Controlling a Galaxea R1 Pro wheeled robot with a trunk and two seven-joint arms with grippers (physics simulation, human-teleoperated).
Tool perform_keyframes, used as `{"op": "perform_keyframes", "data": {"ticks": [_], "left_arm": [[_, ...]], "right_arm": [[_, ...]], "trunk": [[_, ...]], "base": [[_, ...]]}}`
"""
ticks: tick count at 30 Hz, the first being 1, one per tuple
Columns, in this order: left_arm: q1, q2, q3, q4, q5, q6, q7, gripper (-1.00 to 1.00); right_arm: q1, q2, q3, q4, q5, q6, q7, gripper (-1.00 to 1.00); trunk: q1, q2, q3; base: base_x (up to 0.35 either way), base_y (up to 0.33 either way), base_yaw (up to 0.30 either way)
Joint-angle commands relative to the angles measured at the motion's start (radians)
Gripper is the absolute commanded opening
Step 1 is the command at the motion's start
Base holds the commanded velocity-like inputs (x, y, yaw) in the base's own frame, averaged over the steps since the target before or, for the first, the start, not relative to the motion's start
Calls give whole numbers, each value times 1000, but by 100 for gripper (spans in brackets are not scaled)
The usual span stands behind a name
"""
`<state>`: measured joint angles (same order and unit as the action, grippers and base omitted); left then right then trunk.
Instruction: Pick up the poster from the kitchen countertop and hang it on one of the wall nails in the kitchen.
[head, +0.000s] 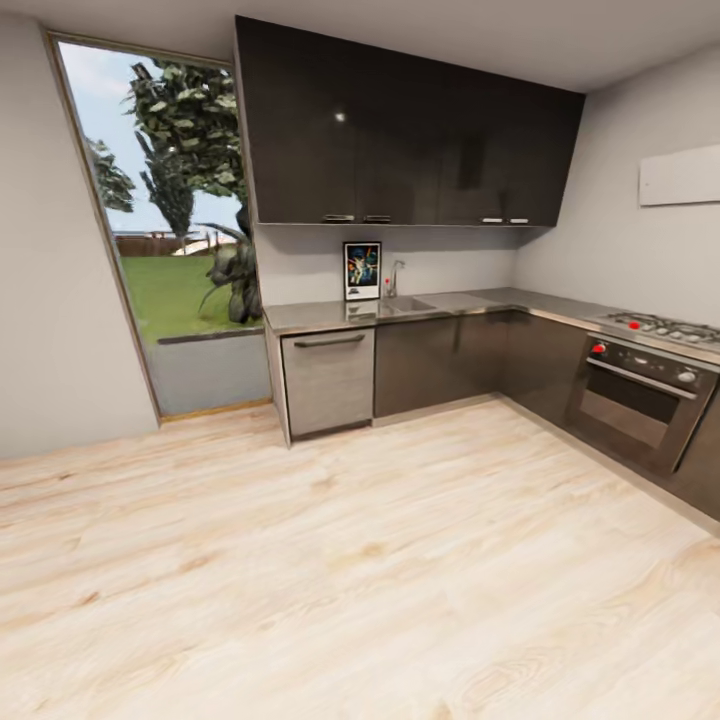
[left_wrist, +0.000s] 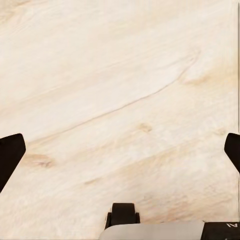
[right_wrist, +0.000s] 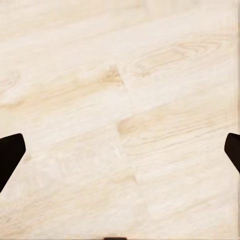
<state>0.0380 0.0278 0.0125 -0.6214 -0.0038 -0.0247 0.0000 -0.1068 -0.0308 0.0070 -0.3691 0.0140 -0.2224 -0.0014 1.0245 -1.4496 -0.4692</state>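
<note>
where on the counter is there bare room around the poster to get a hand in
Left of the poster, the kitchen countertop lies bare to its end by the window. Right of it is crowded: the tap and sink sit close. Past the sink, bare slab runs to the corner.

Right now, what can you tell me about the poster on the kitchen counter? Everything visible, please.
The poster is a small upright rectangle with a thin black frame and a white border around dark blue artwork with bright figures; at this distance its lettering is too small to read. It stands on the glossy grey kitchen countertop, seemingly propped against the pale back wall beneath the dark upper cabinets, just beside the chrome tap and sink. A faint reflection of it shows on the counter surface. Nothing grips it.
</note>
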Motion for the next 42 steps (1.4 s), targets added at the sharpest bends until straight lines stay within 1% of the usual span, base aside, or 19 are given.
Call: {"op": "perform_keyframes", "data": {"ticks": [1,6,24,35,42], "left_arm": [[0,0,1,-1,-1,-1,0,100],[0,0,1,-1,-1,-1,0,100],[0,0,1,0,-1,-1,0,100],[0,0,1,0,-1,-1,0,100],[0,0,1,0,-1,-1,0,100]], "right_arm": [[-1,0,1,1,1,-3,0,100],[-1,0,1,2,2,-3,0,100],[-1,0,1,2,2,-3,0,100],[-1,-1,-2,2,1,-3,0,100],[-1,-10,-3,1,1,-3,0,100]], "trunk": [[1,0,-1],[1,0,-1],[1,0,-1],[1,0,-1],[1,0,-1]], "base": [[282,-205,0],[266,-233,163],[250,-253,274],[233,-266,56],[229,-268,4]]}}
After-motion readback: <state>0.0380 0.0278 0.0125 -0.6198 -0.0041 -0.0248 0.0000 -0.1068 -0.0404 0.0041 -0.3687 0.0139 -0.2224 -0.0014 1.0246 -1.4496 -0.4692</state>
